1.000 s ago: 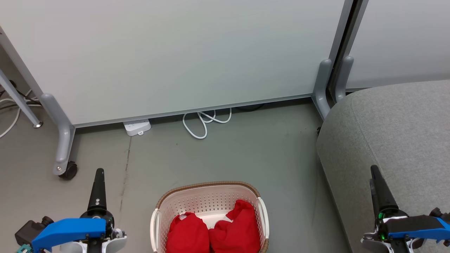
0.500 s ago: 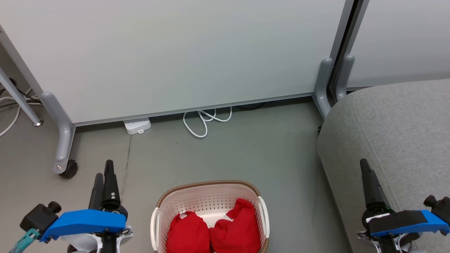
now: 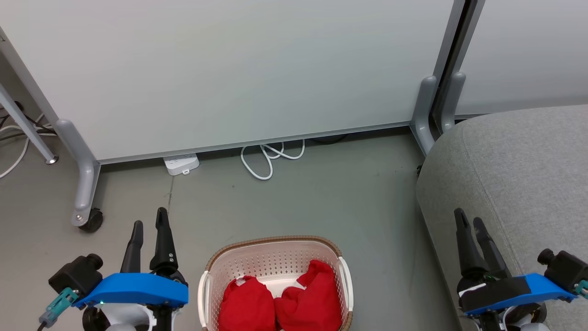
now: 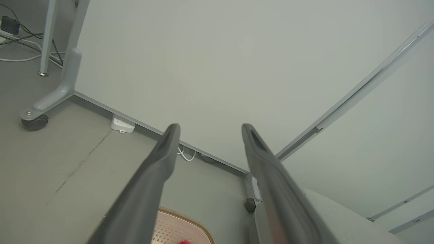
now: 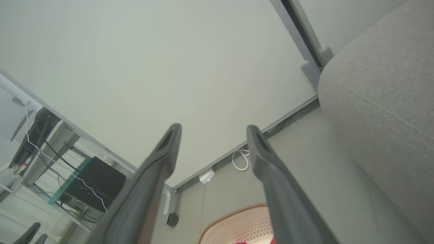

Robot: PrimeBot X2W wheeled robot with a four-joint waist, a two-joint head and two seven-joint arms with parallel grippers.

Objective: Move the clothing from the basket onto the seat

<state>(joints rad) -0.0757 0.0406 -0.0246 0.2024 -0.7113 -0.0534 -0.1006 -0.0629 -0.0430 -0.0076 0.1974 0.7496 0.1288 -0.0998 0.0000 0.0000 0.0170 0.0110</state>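
Two bright red soft fabric garments [image 3: 275,305] lie bunched side by side inside the cream-white perforated plastic basket [image 3: 275,241] with its brown woven-look rim. The basket stands on the grey floor [image 3: 321,197], left of the large grey upholstered seat cushion [image 3: 519,174]. The left gripper [image 3: 149,219] hovers beside the basket and the right gripper [image 3: 467,217] by the cushion's edge, each with fingers parted and empty.
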